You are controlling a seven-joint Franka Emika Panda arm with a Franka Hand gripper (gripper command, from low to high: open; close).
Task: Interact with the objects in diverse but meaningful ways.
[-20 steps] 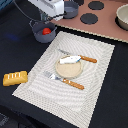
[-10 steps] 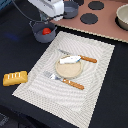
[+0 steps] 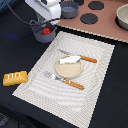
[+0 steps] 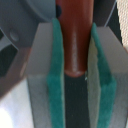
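My arm moved a little left since the earlier frames. My gripper (image 4: 75, 75) is clamped on the brown sausage (image 4: 76, 35), green pads (image 4: 56, 80) pressing both sides. Arm sits upper left of the exterior frame over a grey pot (image 3: 44, 34) holding the red tomato (image 3: 46, 31). Yellow bread loaf (image 3: 15, 78) lies at left edge, off the placemat (image 3: 95, 85).

Setting: staged tabletop play-kitchen in a lab or test space. Evidence: dark table (image 3: 15, 107) carrying a striped placemat (image 3: 95, 95) with plate (image 3: 70, 70) at centre, toy knife (image 3: 80, 57) at 12 o'clock of it, toy fork (image 3: 65, 81) at 6. Toy stove panel (image 3: 100, 22) with black burners (image 3: 89, 19) at 1 o'clock. Robot arm (image 3: 47, 7) at 11.
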